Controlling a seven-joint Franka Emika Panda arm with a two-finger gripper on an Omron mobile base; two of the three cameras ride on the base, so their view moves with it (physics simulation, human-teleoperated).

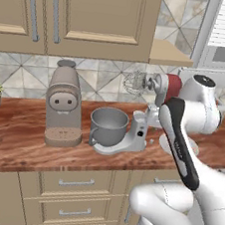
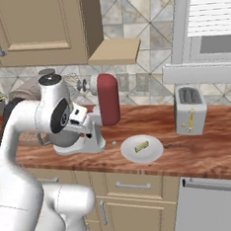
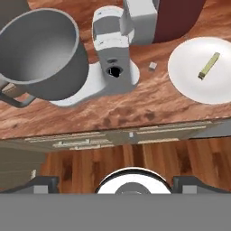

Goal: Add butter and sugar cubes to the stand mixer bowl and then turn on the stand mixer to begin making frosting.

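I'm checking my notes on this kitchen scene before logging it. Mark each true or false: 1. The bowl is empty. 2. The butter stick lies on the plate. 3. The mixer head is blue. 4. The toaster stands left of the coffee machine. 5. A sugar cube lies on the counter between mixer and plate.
1. True: the bowl holds nothing.
2. True: the butter lies on the plate.
3. False: the mixer head is dark red.
4. False: the toaster stands far right of the coffee machine.
5. True: the sugar cube lies on the counter there.
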